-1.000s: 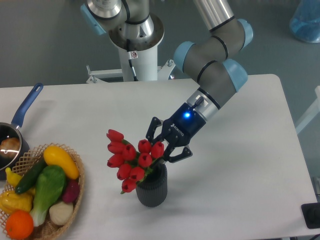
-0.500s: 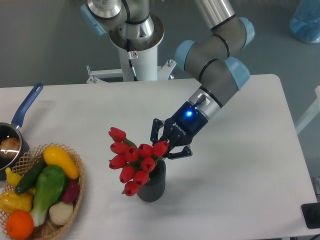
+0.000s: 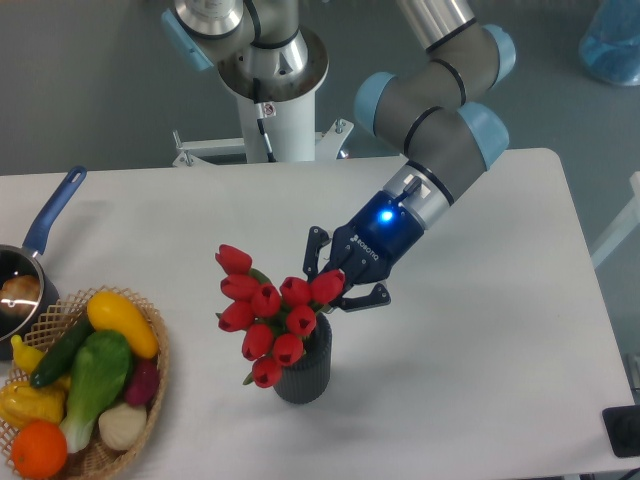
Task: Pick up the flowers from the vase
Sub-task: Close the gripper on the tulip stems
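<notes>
Since a second ago our tool [image 3: 333, 287] has lifted the red tulip bunch [image 3: 268, 312] slightly, gripping it; stems remain inside the ribbed dark vase [image 3: 304, 373].

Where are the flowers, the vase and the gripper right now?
flowers [image 3: 268, 318]: fixed camera, a red bud mid-bunch.
vase [image 3: 305, 378]: fixed camera, its ribbed dark side.
gripper [image 3: 335, 290]: fixed camera, between its fingertips at the bunch's right edge.
</notes>
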Robot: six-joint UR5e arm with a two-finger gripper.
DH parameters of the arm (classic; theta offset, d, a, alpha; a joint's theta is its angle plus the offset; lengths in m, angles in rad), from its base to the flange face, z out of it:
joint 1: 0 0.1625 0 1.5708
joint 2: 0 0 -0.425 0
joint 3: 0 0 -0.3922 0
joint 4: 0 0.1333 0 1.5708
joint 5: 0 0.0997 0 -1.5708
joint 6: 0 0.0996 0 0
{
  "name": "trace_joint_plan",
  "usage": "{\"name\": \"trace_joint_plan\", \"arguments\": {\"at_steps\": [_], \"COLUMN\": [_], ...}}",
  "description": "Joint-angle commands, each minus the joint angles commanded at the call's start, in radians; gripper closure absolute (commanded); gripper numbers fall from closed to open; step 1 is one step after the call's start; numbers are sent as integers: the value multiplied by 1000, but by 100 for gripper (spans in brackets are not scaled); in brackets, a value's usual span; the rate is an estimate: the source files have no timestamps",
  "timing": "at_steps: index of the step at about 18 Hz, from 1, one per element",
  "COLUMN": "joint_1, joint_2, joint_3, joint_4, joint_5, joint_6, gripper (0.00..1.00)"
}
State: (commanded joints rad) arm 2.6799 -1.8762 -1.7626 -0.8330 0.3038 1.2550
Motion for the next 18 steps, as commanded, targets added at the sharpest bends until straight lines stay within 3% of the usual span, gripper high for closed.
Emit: {"name": "trace_joint_plan", "arguments": {"at_steps": [10,18], "joint_1": [21,25], "joint_2": [64,72], "joint_3": [8,32], "joint_4": [0,-2], "joint_5": [-61,-112], "joint_6": [-65,-68], "gripper": [93,93]}}
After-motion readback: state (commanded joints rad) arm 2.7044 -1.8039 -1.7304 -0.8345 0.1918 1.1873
